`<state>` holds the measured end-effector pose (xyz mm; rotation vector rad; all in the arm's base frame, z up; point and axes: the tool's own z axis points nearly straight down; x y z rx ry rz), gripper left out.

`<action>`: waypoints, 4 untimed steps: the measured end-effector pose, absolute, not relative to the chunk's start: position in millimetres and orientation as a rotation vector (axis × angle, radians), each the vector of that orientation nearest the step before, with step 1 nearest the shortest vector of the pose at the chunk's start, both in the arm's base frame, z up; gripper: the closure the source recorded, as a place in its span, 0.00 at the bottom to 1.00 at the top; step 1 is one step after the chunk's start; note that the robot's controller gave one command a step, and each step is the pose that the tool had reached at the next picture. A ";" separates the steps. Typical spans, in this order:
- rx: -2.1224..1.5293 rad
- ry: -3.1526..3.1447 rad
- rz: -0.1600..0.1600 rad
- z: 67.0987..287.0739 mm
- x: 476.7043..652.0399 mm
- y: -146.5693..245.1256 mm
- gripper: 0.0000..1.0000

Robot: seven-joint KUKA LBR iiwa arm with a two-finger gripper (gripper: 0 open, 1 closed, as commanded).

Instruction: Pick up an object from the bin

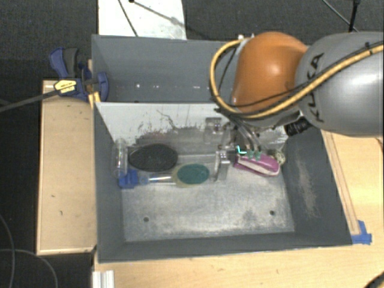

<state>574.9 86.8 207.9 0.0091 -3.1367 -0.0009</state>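
Grey metal bin (pixel 198 218) seen from above; the floor is scuffed and speckled, with dark smudges along the pale back edge near the middle. The sloped walls are darker grey and bare. The bin sits on a pale wooden board, with dark carpet-like floor (pixel 36 35) beyond, crossed by a black cable (pixel 24 104) on the left. The arm (pixel 345 83) is brought in from the right, with an orange cover (pixel 267 62) at the wrist and yellow-black cables (pixel 217 77) looped round it. The pincer (pixel 234 161) is lowered to the floor in the right-centre of the bin; whether it is apart or together cannot be told. A flat purple thing (pixel 261 165) with a green bit on top lies right of centre, just beside the pincer and partly under the wrist; contact cannot be judged. A teal round pad (pixel 192 174) is seen just left of the pincer. Further left are a black oval pad (pixel 153 157) and a clear plastic piece with a blue end (pixel 122 158), close together near the left wall. The front half of the floor is bare metal.
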 end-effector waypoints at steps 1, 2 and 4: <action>0.316 -3.124 -0.001 67.6 583.3 153.1 0.00; 0.845 -3.028 0.000 101.4 545.5 132.5 0.00; 0.857 -3.028 -0.002 70.6 563.0 122.9 0.00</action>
